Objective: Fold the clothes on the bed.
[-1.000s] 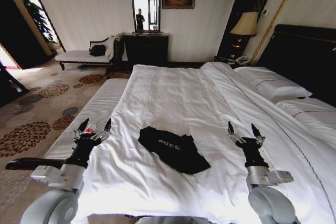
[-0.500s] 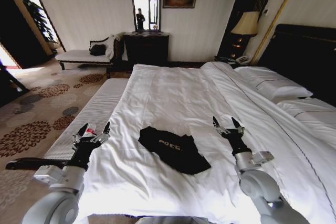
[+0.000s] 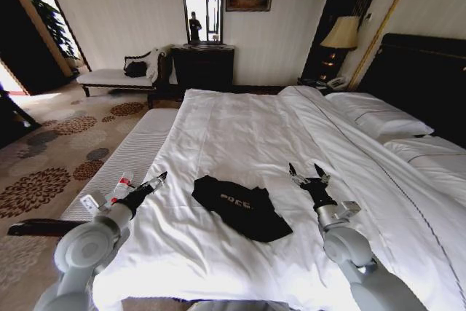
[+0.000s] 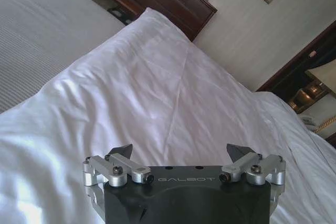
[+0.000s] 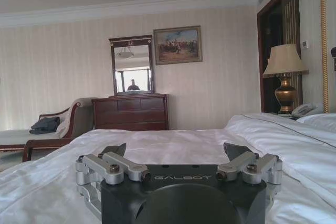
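The clothes, a crumpled black T-shirt (image 3: pixel 240 205) with white lettering, lie on the white duvet of the bed (image 3: pixel 247 129) near its foot. My left gripper (image 3: pixel 154 181) is low at the bed's left edge, pointing toward the shirt and a short way from it. In the left wrist view this gripper (image 4: pixel 181 150) is open over bare duvet. My right gripper (image 3: pixel 305 173) is open just right of the shirt, above the duvet. The right wrist view has its fingers (image 5: pixel 176 149) spread and empty, with the duvet beyond them.
A long white bench (image 3: pixel 135 151) runs along the bed's left side, with a small white-and-red bottle (image 3: pixel 124 180) on it by my left arm. Pillows (image 3: pixel 378 118) and a dark headboard (image 3: pixel 426 78) are at right. A chaise (image 3: pixel 116 76), dresser (image 3: pixel 202 67) and lamp (image 3: pixel 341 34) line the far wall.
My right gripper has moved forward and left, closer to the shirt. My left arm has turned and reached right toward the shirt's left side. The shirt has not moved.
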Motion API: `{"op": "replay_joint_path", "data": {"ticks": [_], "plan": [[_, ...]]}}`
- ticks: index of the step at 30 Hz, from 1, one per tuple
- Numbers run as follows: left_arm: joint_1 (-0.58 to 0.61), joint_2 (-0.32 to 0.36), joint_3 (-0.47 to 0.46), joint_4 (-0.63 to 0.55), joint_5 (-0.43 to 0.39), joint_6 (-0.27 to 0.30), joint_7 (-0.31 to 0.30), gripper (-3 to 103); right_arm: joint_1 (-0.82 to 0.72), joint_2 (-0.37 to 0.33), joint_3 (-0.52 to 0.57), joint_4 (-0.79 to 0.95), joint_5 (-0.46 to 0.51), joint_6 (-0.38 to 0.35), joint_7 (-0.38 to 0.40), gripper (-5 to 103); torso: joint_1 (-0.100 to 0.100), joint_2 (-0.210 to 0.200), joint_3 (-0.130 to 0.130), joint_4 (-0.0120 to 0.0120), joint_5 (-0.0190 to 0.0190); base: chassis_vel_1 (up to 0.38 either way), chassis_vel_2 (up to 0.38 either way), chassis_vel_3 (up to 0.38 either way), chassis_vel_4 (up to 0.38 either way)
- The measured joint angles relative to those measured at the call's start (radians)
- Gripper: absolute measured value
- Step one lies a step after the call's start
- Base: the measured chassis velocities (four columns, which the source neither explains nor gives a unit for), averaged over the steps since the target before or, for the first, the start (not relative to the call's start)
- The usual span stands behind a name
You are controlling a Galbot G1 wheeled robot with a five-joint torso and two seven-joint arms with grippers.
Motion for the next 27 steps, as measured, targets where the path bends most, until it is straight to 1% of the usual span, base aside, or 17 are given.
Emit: {"op": "replay_joint_path", "data": {"ticks": [2,3,4,5,6,7,9,10,11,12,14,15,16,18,20,22,27], "plan": [[-0.01,-0.005,0.003,0.018,-0.01,0.005,-0.008,100,0.017,-0.004,-0.019,-0.011,0.0,-0.005,0.006,100,0.0,0.0,0.0,0.0,-0.0001,0.0,0.0,0.0,0.0],[-0.013,-0.009,0.003,0.027,-0.016,0.009,-0.012,100,0.026,-0.006,-0.029,-0.017,0.001,-0.007,0.008,100,0.0,0.0,0.0,0.0004,0.0002,0.0,0.0,0.0,0.0],[-0.018,-0.016,0.004,0.043,-0.029,0.014,-0.02,100,0.043,-0.01,-0.048,-0.03,0.0,-0.009,0.01,100,0.0,0.0,0.0,0.0016,0.0002,0.0,0.0,0.0,0.0],[-0.04,-0.03,0.012,0.077,-0.056,0.018,-0.038,100,0.05,-0.01,-0.06,-0.042,-0.007,-0.011,0.013,100,0.0,0.0,0.0,0.002,0.0004,0.0,0.0,0.0,0.0],[-0.04,-0.03,0.012,0.077,-0.056,0.018,-0.038,100,0.05,-0.01,-0.06,-0.042,-0.007,-0.011,0.013,100,0.0,0.0,0.0,0.002,0.0004,0.0,0.0,0.0,0.0],[-0.055,-0.038,0.018,0.095,-0.074,0.021,-0.049,100,0.05,-0.01,-0.062,-0.047,-0.012,-0.012,0.013,100,0.0,0.0,0.0,0.0019,0.0003,0.0,0.0,0.0,0.0],[-0.087,-0.062,0.033,0.13,-0.111,0.025,-0.073,100,0.048,-0.006,-0.062,-0.052,-0.021,-0.013,0.016,100,0.0,0.0,0.0,0.0006,0.0001,0.0,0.0,0.0,0.0],[-0.104,-0.086,0.044,0.15,-0.128,0.026,-0.083,100,0.046,-0.002,-0.062,-0.055,-0.024,-0.014,0.02,100,0.0,0.0,0.0,0.0001,0.0001,0.0,0.0,0.0,0.0],[-0.114,-0.11,0.052,0.166,-0.137,0.027,-0.088,100,0.045,0.002,-0.061,-0.056,-0.025,-0.015,0.022,100,0.0,0.0,0.0,0.0002,0.0002,0.0,0.0,0.0,0.0],[-0.114,-0.11,0.052,0.166,-0.137,0.027,-0.088,100,0.045,0.002,-0.061,-0.056,-0.025,-0.015,0.022,100,0.0,0.0,0.0,0.0002,0.0002,0.0,0.0,0.0,0.0],[-0.123,-0.145,0.062,0.185,-0.152,0.029,-0.097,100,0.044,0.006,-0.061,-0.06,-0.029,-0.016,0.024,100,0.0,0.0,0.0,0.0008,0.0003,0.0,0.0,0.0,0.0],[-0.132,-0.182,0.071,0.202,-0.174,0.032,-0.119,100,0.044,0.011,-0.063,-0.065,-0.034,-0.017,0.025,100,0.0,0.0,0.0,0.0011,0.0003,0.0,0.0,0.0,0.0],[-0.132,-0.182,0.071,0.202,-0.174,0.032,-0.119,100,0.044,0.011,-0.063,-0.065,-0.034,-0.017,0.025,100,0.0,0.0,0.0,0.0011,0.0003,0.0,0.0,0.0,0.0],[-0.145,-0.221,0.082,0.225,-0.194,0.036,-0.152,100,0.045,0.016,-0.069,-0.069,-0.039,-0.018,0.028,100,0.0,0.0,0.0,0.0008,0.0002,0.0,0.0,0.0,0.0],[-0.16,-0.25,0.094,0.244,-0.195,0.036,-0.17,100,0.045,0.02,-0.074,-0.07,-0.044,-0.021,0.03,100,0.0,0.0,0.0,0.0009,0.0003,0.0,0.0,0.0,0.0],[-0.168,-0.261,0.099,0.252,-0.195,0.036,-0.173,100,0.045,0.021,-0.075,-0.072,-0.046,-0.021,0.03,100,0.0,0.0,0.0,0.0011,0.0003,0.0,0.0,0.0,0.0],[-0.204,-0.29,0.119,0.278,-0.187,0.036,-0.181,100,0.041,0.025,-0.075,-0.087,-0.062,-0.021,0.031,100,0.0,0.0,0.0,0.0007,0.0003,0.0,0.0,0.0,0.0]]}}
